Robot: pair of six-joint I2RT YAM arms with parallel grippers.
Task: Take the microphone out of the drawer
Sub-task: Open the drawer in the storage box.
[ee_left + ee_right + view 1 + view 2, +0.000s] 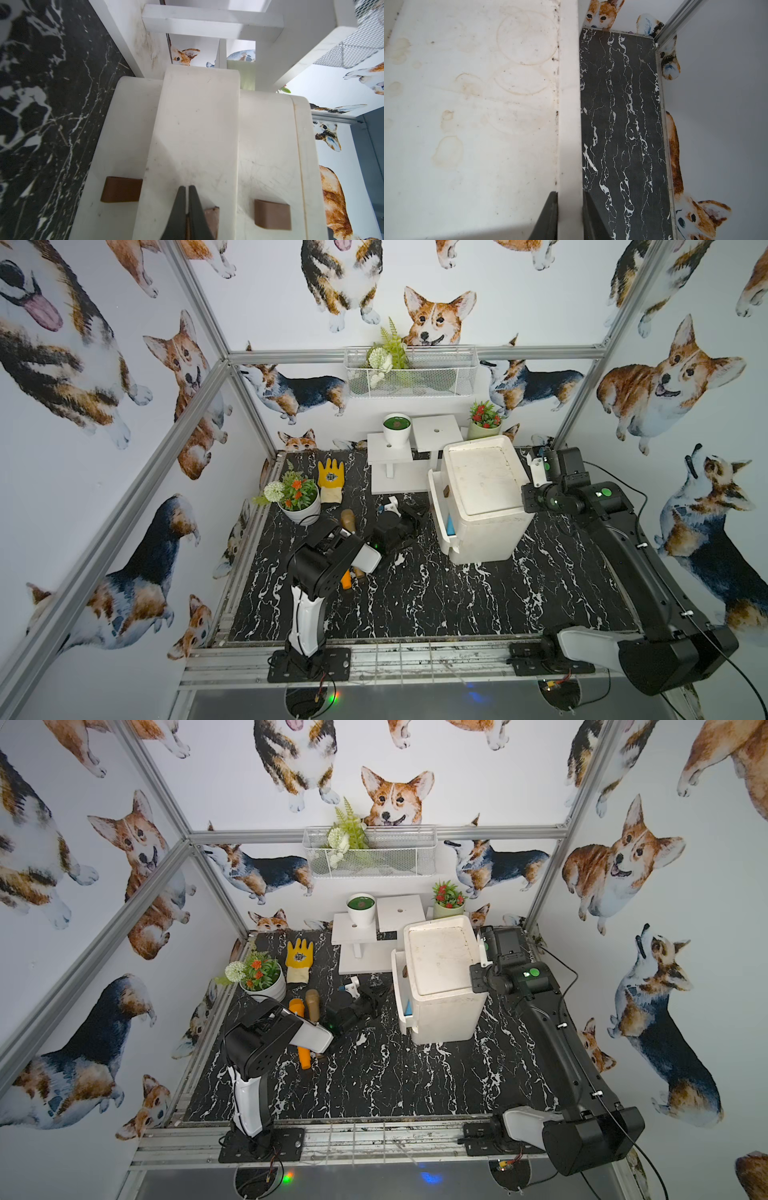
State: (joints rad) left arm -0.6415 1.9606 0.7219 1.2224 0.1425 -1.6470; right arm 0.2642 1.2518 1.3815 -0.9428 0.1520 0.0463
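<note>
Left gripper (187, 188): fingers pinch brown tab handle (212, 218) of protruding white plastic drawer (195, 128);
Right gripper (569, 195): fingers pinch white cabinet's raised rim (569, 104);
Microphone: unsure; blue shape (450, 526) inside drawer, behind left fingers

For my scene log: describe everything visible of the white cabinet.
The cabinet is white, plastic-looking, stained on top, upright on the marble table beside the stand. Three drawers with brown handles; the middle drawer is pulled out, something blue inside. The left pincer pinches its handle; the right pincer clamps the top rim.
</note>
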